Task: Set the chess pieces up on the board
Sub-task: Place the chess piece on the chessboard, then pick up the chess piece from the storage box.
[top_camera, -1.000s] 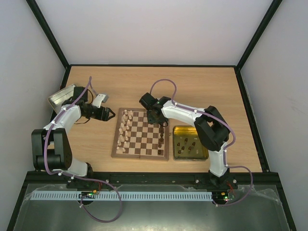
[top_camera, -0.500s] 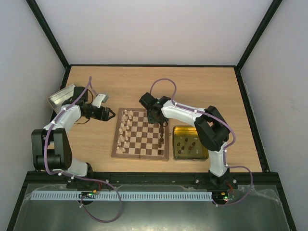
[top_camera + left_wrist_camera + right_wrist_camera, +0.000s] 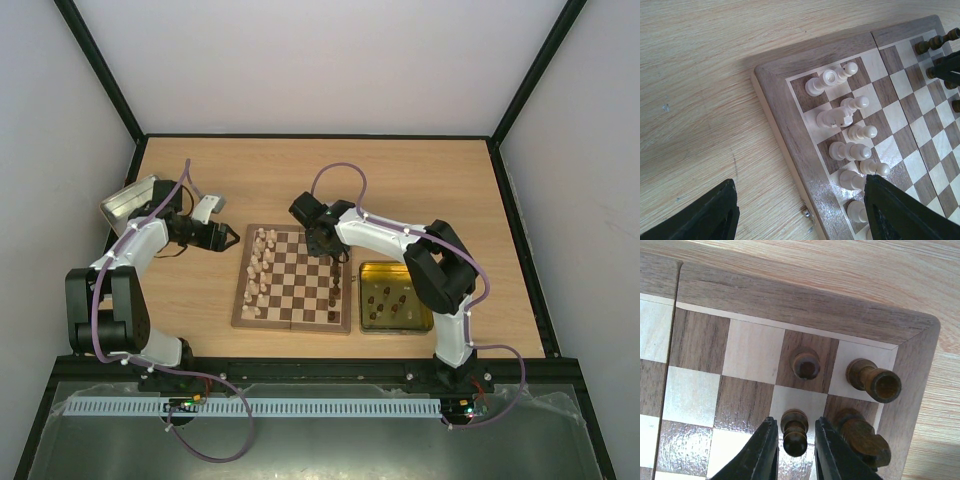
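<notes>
The board (image 3: 240, 318) lies mid-table. Cream chess pieces (image 3: 259, 270) stand along its left side, also in the left wrist view (image 3: 850, 150). Dark pieces (image 3: 336, 288) stand along its right side. My right gripper (image 3: 334, 256) is low over the board's far right corner. In the right wrist view its fingers (image 3: 796, 432) sit on either side of a standing dark pawn (image 3: 794, 432), with small gaps. Another pawn (image 3: 806, 364), a rook (image 3: 874, 380) and a knight (image 3: 860, 436) stand close by. My left gripper (image 3: 229, 238) is wide open and empty over the table just left of the board.
A yellow-gold tin (image 3: 395, 267) holding several dark pieces sits just right of the board. A silver tin (image 3: 125, 200) lies at the far left behind my left arm. Black frame rails edge the table.
</notes>
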{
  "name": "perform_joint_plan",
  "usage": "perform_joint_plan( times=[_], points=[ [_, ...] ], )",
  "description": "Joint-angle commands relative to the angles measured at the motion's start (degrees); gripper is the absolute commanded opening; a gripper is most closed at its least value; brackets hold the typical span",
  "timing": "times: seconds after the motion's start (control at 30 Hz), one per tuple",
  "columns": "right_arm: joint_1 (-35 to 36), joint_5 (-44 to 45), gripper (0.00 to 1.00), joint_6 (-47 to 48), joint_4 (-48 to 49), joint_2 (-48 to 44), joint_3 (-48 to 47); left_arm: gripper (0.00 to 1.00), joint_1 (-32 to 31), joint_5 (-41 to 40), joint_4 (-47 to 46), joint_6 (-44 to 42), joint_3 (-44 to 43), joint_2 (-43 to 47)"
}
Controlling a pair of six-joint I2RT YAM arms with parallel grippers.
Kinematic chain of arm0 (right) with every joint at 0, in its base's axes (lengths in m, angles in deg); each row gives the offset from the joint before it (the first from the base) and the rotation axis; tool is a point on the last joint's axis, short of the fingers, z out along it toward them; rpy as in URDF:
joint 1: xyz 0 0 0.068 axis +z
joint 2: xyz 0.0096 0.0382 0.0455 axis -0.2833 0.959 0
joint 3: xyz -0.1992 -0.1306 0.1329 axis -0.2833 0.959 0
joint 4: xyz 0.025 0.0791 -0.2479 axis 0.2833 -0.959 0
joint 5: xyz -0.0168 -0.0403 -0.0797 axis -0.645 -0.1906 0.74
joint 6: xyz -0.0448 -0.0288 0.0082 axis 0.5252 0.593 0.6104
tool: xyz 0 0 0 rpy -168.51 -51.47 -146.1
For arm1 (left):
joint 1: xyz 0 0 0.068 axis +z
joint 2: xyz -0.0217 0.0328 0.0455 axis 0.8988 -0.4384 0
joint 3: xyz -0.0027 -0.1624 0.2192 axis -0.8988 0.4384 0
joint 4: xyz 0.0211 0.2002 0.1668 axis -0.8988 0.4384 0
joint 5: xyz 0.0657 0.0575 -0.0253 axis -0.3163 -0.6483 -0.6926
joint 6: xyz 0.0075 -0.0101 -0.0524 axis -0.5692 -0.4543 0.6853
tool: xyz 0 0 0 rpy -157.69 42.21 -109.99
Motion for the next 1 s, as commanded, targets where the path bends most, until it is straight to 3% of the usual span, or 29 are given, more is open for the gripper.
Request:
perform_joint_plan(
  times=[0.0, 0.23, 0.6, 0.97],
  points=[
    [0.2, 0.8, 0.2, -0.2, -0.9, -1.9, -2.0, 0.7, -0.2, 0.9, 0.6, -0.6, 0.3, -0.1],
    [0.2, 0.5, 0.27, -0.4, -1.0, -4.3, -1.7, 0.7, -0.2, 0.8, 0.5, -0.6, 0.3, -0.3],
    [-0.5, 1.6, 0.22, -1.0, -1.2, -14.1, 0.3, 0.7, -0.2, 0.6, 0.6, -0.4, 0.2, -0.3],
    [-6.0, 2.7, 0.2, -7.6, -2.0, -37.8, 26.4, 0.7, -0.3, 0.5, 0.7, -0.3, 0.1, -0.7]
  ],
)
